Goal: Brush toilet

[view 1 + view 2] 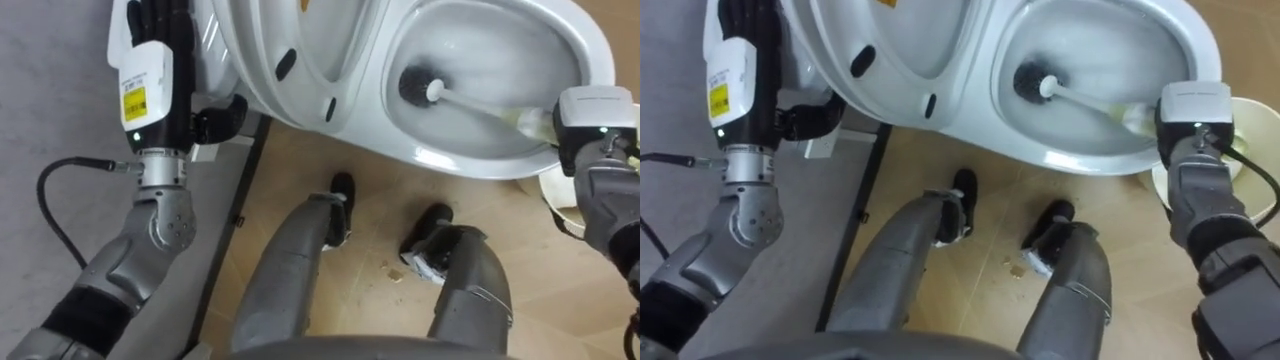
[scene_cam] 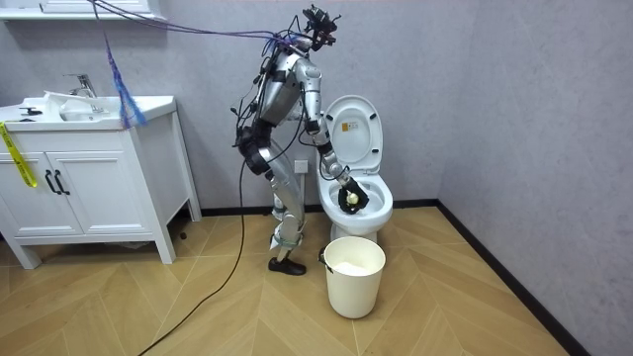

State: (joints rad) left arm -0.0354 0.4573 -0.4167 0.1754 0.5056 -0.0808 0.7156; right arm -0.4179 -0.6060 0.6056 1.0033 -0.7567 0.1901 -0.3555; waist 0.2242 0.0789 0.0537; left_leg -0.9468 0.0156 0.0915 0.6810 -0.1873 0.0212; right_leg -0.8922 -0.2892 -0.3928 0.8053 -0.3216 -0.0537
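While its seat is raised, the white ceramic toilet in the left eye view holds the dark-bristled, white-handled toilet brush, head down in the bowl. The right hand is closed round the handle's end. The left hand lies straight-fingered beside the raised seat. In the room view the robot stands bent at the toilet's side, with a cream plastic pail just before the bowl.

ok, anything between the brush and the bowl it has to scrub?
Nothing visible. The seat is raised, and the brush already has its head inside the bowl. Its handle runs back over the rim to the right hand, with nothing lying across it.
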